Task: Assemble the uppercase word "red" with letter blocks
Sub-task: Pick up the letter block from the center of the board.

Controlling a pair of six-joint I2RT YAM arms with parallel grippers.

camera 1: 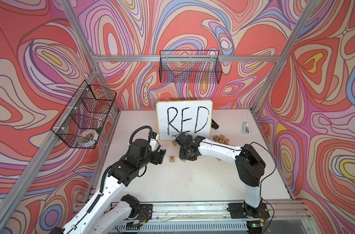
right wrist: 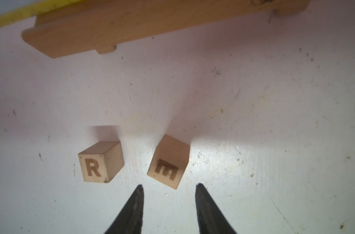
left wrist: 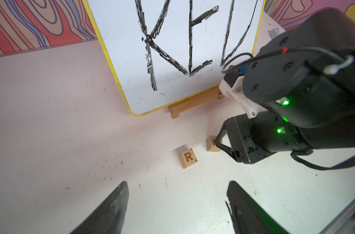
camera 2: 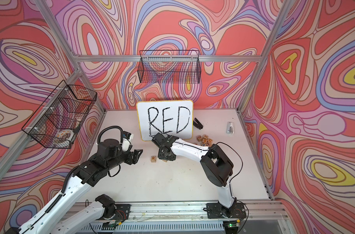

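Two light-wood letter blocks stand on the white table in front of the board. The R block [camera 1: 172, 158] [camera 2: 153, 158] [left wrist: 188, 158] [right wrist: 95, 168] shows its orange-brown letter upright. Beside it, a small gap away, the E block [right wrist: 167, 166] [left wrist: 211, 143] sits skewed, its letter turned on its side. My right gripper [right wrist: 169, 184] points down just above the E block, open, with both fingertips clear of it. My left gripper [left wrist: 177, 183] [camera 1: 162, 156] hovers left of the R block, open and holding nothing.
The white yellow-rimmed board [camera 1: 184, 119] with handwritten RED leans on a wooden stand [left wrist: 193, 103] behind the blocks. A heap of other letter cubes [camera 1: 221, 139] lies at the back right. Wire baskets [camera 1: 85, 115] [camera 1: 189, 66] hang on the left and rear walls.
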